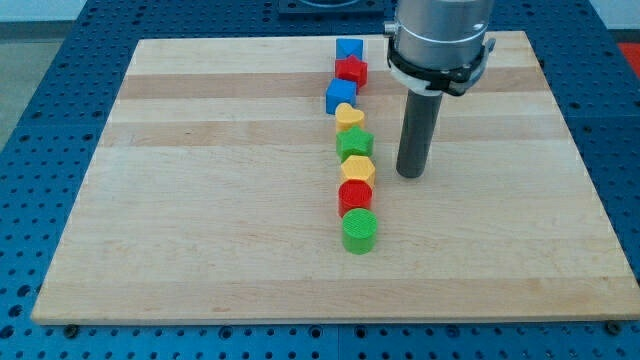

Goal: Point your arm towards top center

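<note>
My tip (410, 174) rests on the wooden board (200, 200), right of centre. Several blocks form a near-vertical line just to its left. From the view's top down: a blue block (349, 48), a red star (352, 70), a blue block (341, 96), a yellow heart (349, 117), a green star (354, 144), a yellow hexagon (358, 170), a red cylinder (355, 196) and a green cylinder (360, 231). My tip stands level with the yellow hexagon, a short gap to its right, touching no block.
The arm's grey body (440, 35) hangs over the board's top right part. A blue perforated table (40, 120) surrounds the board on all sides.
</note>
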`<control>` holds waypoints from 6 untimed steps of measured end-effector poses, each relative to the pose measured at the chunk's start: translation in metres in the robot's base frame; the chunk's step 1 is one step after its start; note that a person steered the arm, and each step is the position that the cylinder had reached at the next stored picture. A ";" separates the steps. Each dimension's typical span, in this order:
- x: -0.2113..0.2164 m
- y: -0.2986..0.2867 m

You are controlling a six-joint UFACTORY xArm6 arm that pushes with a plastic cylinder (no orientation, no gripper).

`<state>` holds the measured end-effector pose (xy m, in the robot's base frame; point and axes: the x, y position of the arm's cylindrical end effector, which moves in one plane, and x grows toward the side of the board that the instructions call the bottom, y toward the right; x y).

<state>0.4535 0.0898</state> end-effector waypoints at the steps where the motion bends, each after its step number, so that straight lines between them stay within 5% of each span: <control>1: 0.022 0.004; 4: 0.056 0.032; 6: -0.061 0.033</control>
